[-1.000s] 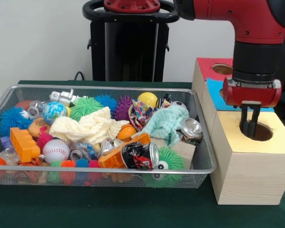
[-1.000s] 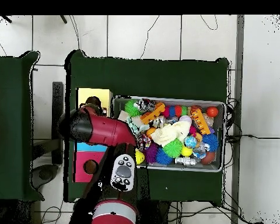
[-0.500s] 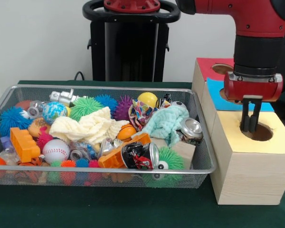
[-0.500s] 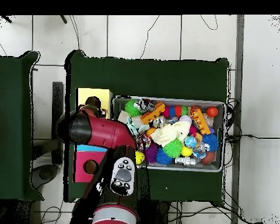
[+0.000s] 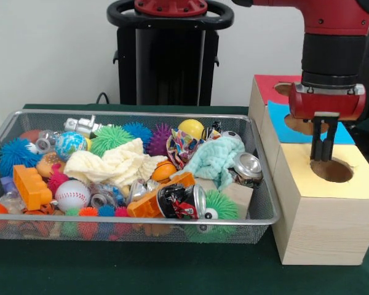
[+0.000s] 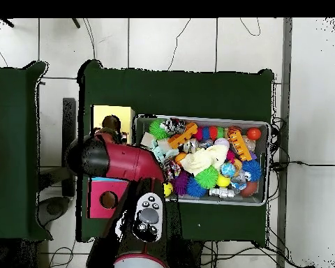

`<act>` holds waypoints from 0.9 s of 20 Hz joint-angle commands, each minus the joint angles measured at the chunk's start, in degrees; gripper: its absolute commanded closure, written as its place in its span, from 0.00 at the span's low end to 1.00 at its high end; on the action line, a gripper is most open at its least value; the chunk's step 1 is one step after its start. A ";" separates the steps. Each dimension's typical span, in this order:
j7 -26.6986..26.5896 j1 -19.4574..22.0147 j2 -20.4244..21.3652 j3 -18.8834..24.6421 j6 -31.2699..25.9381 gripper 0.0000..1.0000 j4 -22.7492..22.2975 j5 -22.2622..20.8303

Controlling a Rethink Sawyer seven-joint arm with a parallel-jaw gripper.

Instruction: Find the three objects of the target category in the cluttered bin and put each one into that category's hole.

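The wire mesh bin [image 5: 141,219] lies at the left, full of toys. One confetti-patterned cloth piece [image 5: 183,146] lies near the bin's back middle, between a purple spiky ball and the mint-green cloth; it also shows in the overhead view [image 6: 172,169]. Other confetti pieces are not visible. My gripper [image 5: 324,153] hangs just above the round hole [image 5: 332,170] in the yellow-topped box [image 5: 363,178]. It is closed and holds nothing. In the overhead view the arm [image 6: 121,159] covers the gripper.
The blue-topped box [image 5: 277,120] and red-topped box [image 5: 267,86] stand behind the yellow one. A cream cloth [image 5: 117,163], mint-green cloth [image 5: 215,158], crushed cans, balls and orange bricks fill the bin. The robot's pedestal [image 5: 169,55] stands behind the bin.
My gripper has risen out of the yellow box's hole and now hangs just above it. Nothing in the bin has moved.
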State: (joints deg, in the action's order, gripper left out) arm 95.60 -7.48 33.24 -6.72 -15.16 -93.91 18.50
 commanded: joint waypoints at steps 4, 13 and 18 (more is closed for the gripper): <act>-1.70 6.63 -1.00 0.78 -8.84 1.00 -8.95 -10.33; -7.69 17.67 -0.41 6.15 -5.93 1.00 -12.15 -22.05; -9.37 23.27 -0.97 8.88 -6.20 1.00 -11.55 -28.80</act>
State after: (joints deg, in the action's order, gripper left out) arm 95.60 10.38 34.57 -3.80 -15.50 -100.01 -2.80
